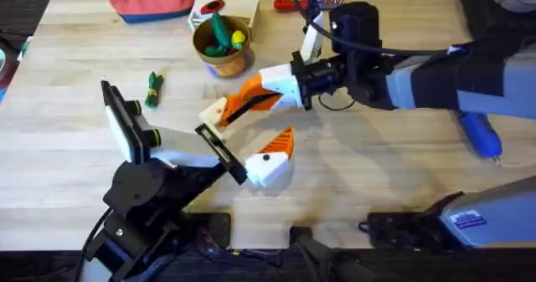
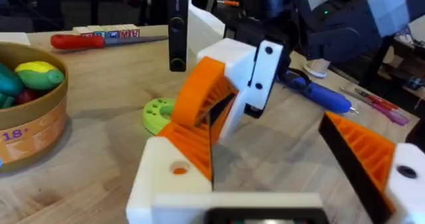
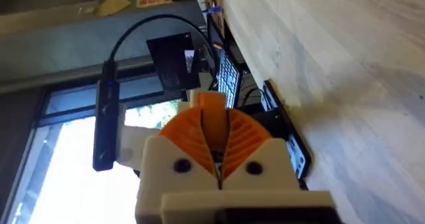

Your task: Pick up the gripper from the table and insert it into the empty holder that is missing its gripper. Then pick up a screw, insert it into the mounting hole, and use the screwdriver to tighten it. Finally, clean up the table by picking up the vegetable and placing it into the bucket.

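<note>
Right gripper (image 1: pixel 219 115): clamped on the gripper (image 3: pixel 211 101), presented at left gripper (image 1: pixel 251 152), held open; insertion step judged underway, alignment required next.

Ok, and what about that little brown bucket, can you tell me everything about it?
The bucket is small, round and copper-brown, with a paler band on its wall that reads "18+" in the left wrist view. It stands upright on the wooden table, just in front of a pale wooden box. Inside lie a bright green curved toy and a yellow toy. No gripper touches it.
</note>
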